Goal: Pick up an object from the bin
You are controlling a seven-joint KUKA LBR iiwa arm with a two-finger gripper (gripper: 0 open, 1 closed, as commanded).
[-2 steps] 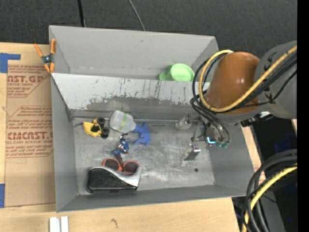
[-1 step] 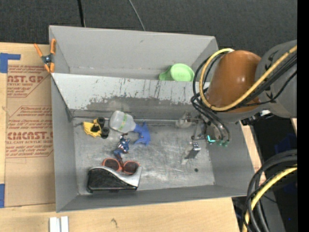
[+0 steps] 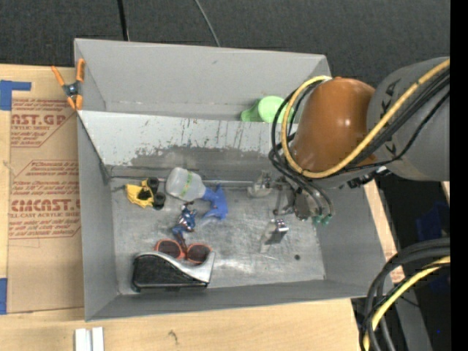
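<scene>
By the left wall of the bin (image 3: 93, 210) lies a small yellow-and-black toy (image 3: 142, 194), close under the back slope. Toward the front edge a black case (image 3: 164, 275) lies flat, with red sunglasses (image 3: 187, 252) touching its top. Right of the yellow toy a clear plastic cup (image 3: 183, 183) lies tipped over. Beside it is a blue toy (image 3: 214, 202), with a small blue-and-red piece (image 3: 186, 220) just below. A green cup (image 3: 265, 110) rests high against the back wall, partly behind my arm. My gripper (image 3: 268, 210) hangs over bare floor right of the middle, with open room on every side. The blue toy, to my left, is nearest. My jaws seem to stand apart with nothing between them.
</scene>
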